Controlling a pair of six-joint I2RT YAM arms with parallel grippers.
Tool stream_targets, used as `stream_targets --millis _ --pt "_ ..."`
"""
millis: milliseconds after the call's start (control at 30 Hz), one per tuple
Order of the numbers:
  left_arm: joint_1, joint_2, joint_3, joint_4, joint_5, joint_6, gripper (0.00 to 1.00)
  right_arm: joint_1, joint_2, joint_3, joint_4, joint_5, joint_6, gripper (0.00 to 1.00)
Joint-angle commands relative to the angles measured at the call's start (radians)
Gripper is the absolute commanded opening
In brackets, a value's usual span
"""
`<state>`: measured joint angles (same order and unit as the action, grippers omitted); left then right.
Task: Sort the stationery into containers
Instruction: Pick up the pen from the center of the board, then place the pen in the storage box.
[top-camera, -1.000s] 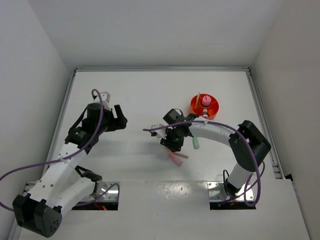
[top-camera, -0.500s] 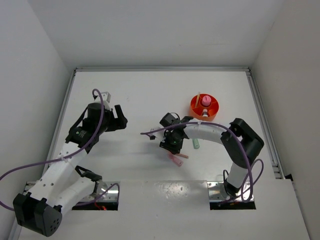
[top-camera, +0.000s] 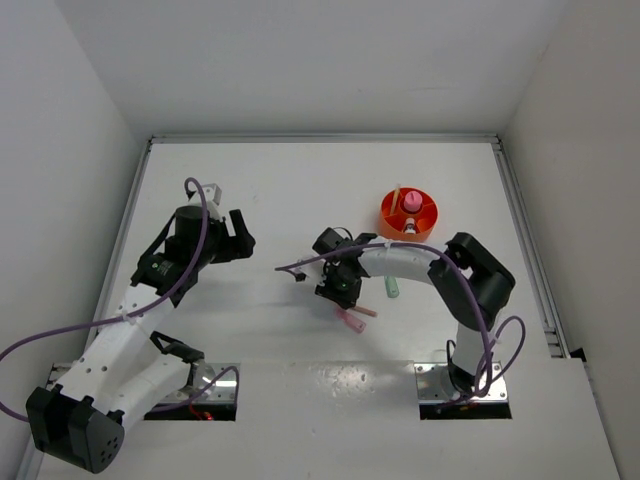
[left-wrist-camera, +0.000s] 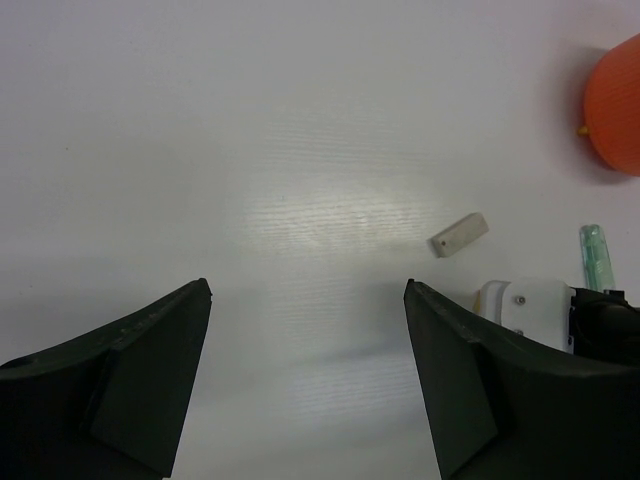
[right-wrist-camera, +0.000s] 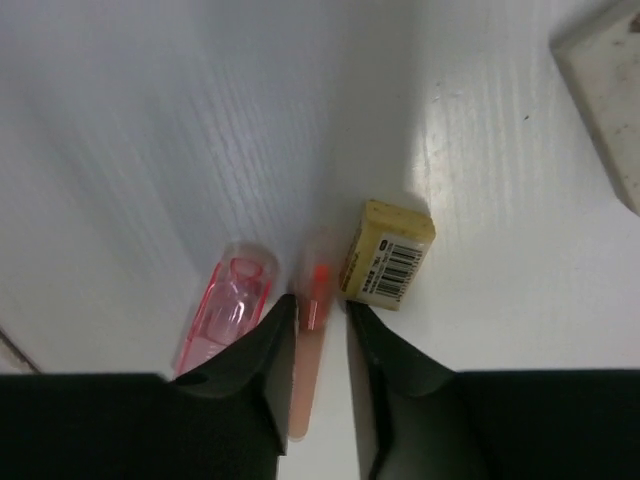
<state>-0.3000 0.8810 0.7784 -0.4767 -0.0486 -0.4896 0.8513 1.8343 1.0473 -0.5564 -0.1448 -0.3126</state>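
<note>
Right end effector (right-wrist-camera: 320, 305) is down on the desk (top-camera: 300, 180), just about dead centre, and it's closing on a skinny peach-pink stick (right-wrist-camera: 310, 340). In the right wrist view the two black fingers (right-wrist-camera: 250, 370) sit on either side of it, with only the stick's tip poking out toward 12 o'clock. A clear pink tube (right-wrist-camera: 228, 315) lies flat right against the outside of the finger on the 9 o'clock side. A little yellow eraser (right-wrist-camera: 388, 252) with a barcode label sits at about 3 o'clock from the stick tip, touching or nearly touching it, can't really tell which.

From the top camera, a mint-green pen (top-camera: 392, 287) lies on the desk at roughly 3 o'clock from that end effector, close to the arm's white link. The orange bowl (top-camera: 408, 213) is further off at about 1 o'clock, with a chunky pink tube (top-camera: 410, 203) standing in one of its sections and a thin yellowish stick (top-camera: 397, 195) beside it.

Left end effector (left-wrist-camera: 308, 285) is released, fingers spread wide with nothing between them, hanging over bare desk at 9 o'clock from the middle. Its camera picks up a pale grey block (left-wrist-camera: 459, 236) lying loose on the desk, the green pen and the bowl's edge over at 2 to 3 o'clock.
</note>
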Motion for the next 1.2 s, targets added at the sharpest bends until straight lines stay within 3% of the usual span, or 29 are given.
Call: stream_targets --millis 0,67,100,367,433,500,600,633,667,733,800,1000,1167 --pt "0.009 -0.013 -0.001 0.032 0.009 0.009 0.84 0.008 0.060 0.007 0.004 -0.007 0.010 0.25" --pt "0.009 -0.013 -0.001 0.032 0.009 0.009 0.84 0.017 0.060 0.007 0.004 0.002 0.010 0.14" --pt "0.009 -0.013 -0.001 0.032 0.009 0.009 0.84 0.017 0.048 0.007 0.004 0.002 0.010 0.01" --pt "0.009 -0.013 -0.001 0.032 0.009 0.009 0.84 -0.005 -0.251 0.089 0.015 -0.111 -0.033 0.00" --pt "0.009 -0.013 -0.001 0.032 0.009 0.009 0.84 -0.015 -0.306 0.102 0.050 -0.078 -0.033 0.00" --pt "0.009 -0.013 -0.001 0.032 0.009 0.009 0.84 -0.026 -0.357 0.102 0.165 -0.003 -0.013 0.00" --pt "0.009 -0.013 -0.001 0.032 0.009 0.009 0.84 -0.050 -0.357 0.045 0.408 0.264 0.087 0.00" --pt "0.009 -0.013 -0.001 0.032 0.009 0.009 0.84 -0.064 -0.357 -0.016 0.493 0.436 0.102 0.00" --pt "0.009 -0.013 -0.001 0.032 0.009 0.009 0.84 -0.064 -0.357 -0.054 0.695 0.514 0.102 0.00" --pt "0.009 -0.013 -0.001 0.032 0.009 0.019 0.84 -0.093 -0.357 -0.149 0.896 0.667 0.072 0.00" --pt "0.009 -0.013 -0.001 0.032 0.009 0.019 0.84 -0.115 -0.348 -0.176 1.082 0.709 0.060 0.00" --pt "0.009 -0.013 -0.001 0.032 0.018 0.019 0.84 -0.239 -0.294 -0.121 1.124 0.666 0.170 0.00" --pt "0.009 -0.013 -0.001 0.032 0.018 0.019 0.84 -0.287 -0.303 -0.179 1.213 0.608 0.227 0.00"
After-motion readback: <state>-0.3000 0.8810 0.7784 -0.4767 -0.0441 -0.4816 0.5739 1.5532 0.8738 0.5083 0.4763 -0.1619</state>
